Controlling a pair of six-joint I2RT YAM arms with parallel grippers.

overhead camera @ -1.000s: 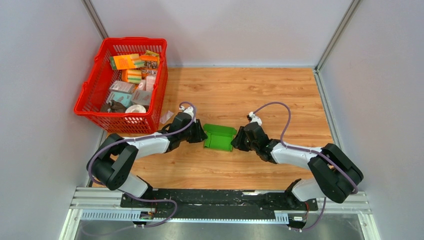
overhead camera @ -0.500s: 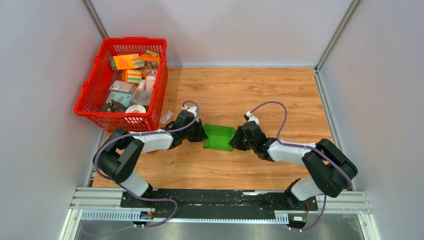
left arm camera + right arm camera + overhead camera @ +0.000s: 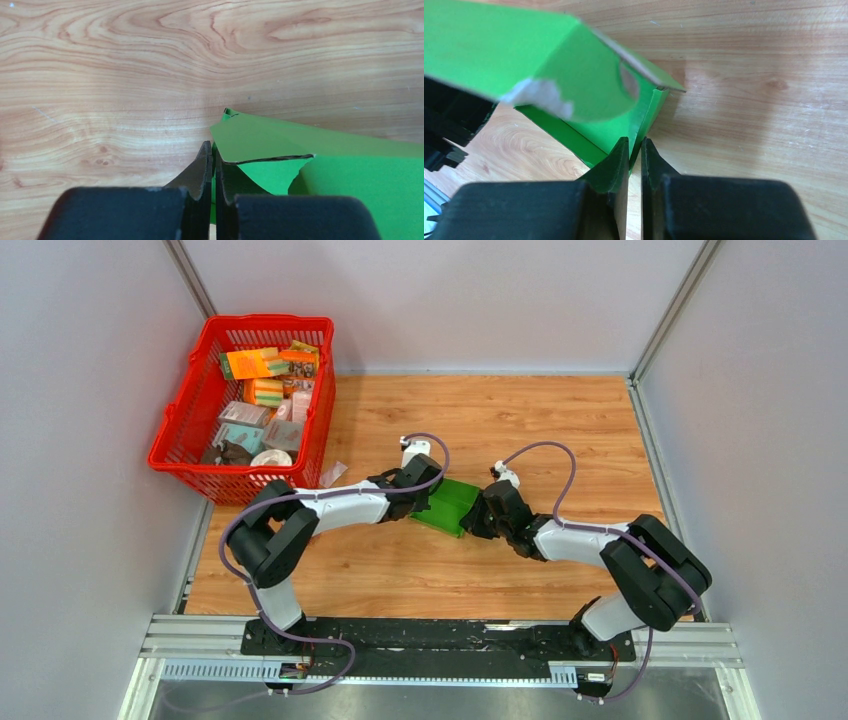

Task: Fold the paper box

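Observation:
The paper box (image 3: pixel 450 503) is bright green card, lying slantwise on the wooden table between my two grippers. My left gripper (image 3: pixel 417 500) is at its left end. In the left wrist view the paper box (image 3: pixel 310 150) spreads to the right, and my left gripper (image 3: pixel 213 147) is shut with a thin green edge pinched between its fingers. My right gripper (image 3: pixel 477 517) is at the box's right end. In the right wrist view, the paper box (image 3: pixel 499 50) has a flap hanging over its open inside, and my right gripper (image 3: pixel 635 142) is closed to a narrow slit around the side wall.
A red basket (image 3: pixel 178 390) full of small packages stands at the back left, touching the left wall. A small clear wrapper (image 3: pixel 333 472) lies on the wood beside it. Grey walls close off the left, back and right of the table.
My left arm has reached right and its jaws have shut on the box's left edge. The box now lies flatter and turned. My right gripper's jaws have narrowed on the right wall.

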